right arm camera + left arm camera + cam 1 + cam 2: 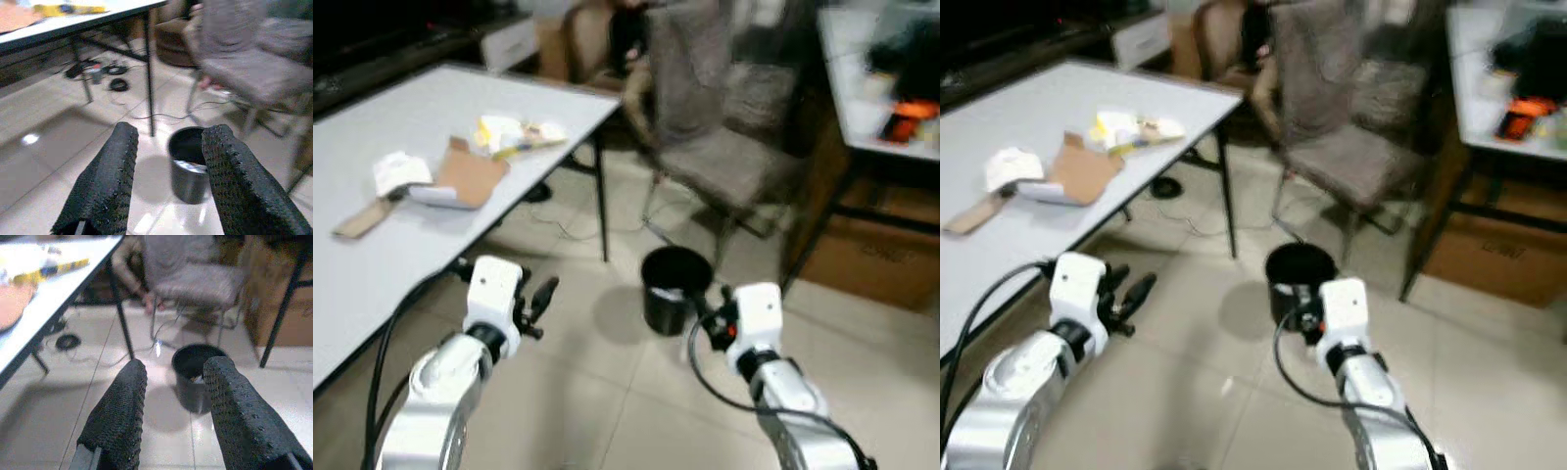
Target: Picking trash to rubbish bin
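Note:
The black rubbish bin [675, 289] stands on the tiled floor in front of me, with some pale scraps inside. Trash lies on the white table [372, 255] to my left: a crumpled white paper [399, 171], a torn brown cardboard piece [465, 176] and yellow-and-white wrappers [519, 132]. My left gripper [538, 299] hangs open beside the table edge, holding nothing. My right gripper [710, 305] is open and empty too, just short of the bin's near side. Between the left fingers [122, 406] the bin [198, 377] shows; it [190, 164] also sits between the right fingers [112, 171].
A grey upholstered chair [724, 127] stands behind the bin. The table's black leg [601, 201] is left of the bin. A cardboard box [871, 259] sits under a second table [881, 147] at the right. Cables [117, 84] lie on the floor beneath the white table.

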{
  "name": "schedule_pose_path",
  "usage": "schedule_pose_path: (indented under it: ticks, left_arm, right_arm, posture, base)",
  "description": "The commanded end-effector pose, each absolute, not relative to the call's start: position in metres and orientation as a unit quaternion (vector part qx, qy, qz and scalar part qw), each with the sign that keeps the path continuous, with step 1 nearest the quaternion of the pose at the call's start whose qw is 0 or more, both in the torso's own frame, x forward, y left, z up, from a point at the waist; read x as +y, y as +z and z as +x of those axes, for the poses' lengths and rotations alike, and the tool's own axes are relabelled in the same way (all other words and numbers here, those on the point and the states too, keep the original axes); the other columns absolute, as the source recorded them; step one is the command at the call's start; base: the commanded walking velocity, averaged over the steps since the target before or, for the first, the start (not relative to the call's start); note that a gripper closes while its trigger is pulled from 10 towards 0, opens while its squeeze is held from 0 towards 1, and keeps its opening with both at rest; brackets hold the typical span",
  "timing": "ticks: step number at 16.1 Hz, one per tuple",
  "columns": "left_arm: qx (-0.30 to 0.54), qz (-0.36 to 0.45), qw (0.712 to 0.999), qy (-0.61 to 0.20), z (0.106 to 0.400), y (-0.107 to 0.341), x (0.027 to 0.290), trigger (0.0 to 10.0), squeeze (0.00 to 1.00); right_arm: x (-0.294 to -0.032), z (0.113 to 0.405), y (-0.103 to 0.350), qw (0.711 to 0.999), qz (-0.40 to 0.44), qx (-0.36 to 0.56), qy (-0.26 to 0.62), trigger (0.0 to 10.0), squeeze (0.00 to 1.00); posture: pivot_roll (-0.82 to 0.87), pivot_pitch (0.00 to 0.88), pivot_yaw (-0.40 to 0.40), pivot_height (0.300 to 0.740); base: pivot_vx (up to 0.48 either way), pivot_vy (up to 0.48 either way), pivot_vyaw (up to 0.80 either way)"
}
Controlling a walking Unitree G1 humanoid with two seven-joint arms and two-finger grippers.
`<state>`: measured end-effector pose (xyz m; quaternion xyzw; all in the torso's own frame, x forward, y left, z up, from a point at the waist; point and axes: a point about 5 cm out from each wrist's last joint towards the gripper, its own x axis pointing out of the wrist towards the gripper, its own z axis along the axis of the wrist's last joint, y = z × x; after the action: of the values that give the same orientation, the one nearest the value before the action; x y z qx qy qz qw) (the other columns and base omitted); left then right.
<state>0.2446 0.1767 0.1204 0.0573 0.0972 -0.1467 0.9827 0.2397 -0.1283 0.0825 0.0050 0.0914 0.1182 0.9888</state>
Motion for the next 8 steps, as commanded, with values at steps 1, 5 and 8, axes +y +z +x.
schedule_pose_path:
  ticks: [1, 5, 8]
  left_arm:
    - [0.079, 0.073, 0.985, -0.132, 0.248, 0.126, 0.18, 10.0, 0.0]
    - [0.022, 0.083, 0.989, -0.116, 0.255, 0.144, 0.178, 10.0, 0.0]
    - [0.001, 0.078, 0.992, -0.102, 0.263, 0.158, 0.181, 10.0, 0.0]
  right_arm:
    - [-0.127, 0.242, 0.086, 0.99, 0.007, 0.08, 0.112, 10.0, 0.0]
    - [-0.119, 0.255, 0.112, 0.99, -0.037, 0.027, 0.131, 10.0, 0.0]
    - [-0.113, 0.264, 0.131, 0.988, -0.044, -0.003, 0.147, 10.0, 0.0]
  posture:
    - [0.0, 0.0, 0.014, 0.74]
    - [0.0, 0.0, 0.014, 0.74]
    - [0.0, 0.0, 0.01, 0.74]
  base:
    - [0.0, 0.0, 0.0]
    - [0.068, 0.0, 0.6]
    - [0.319, 0.0, 0.8]
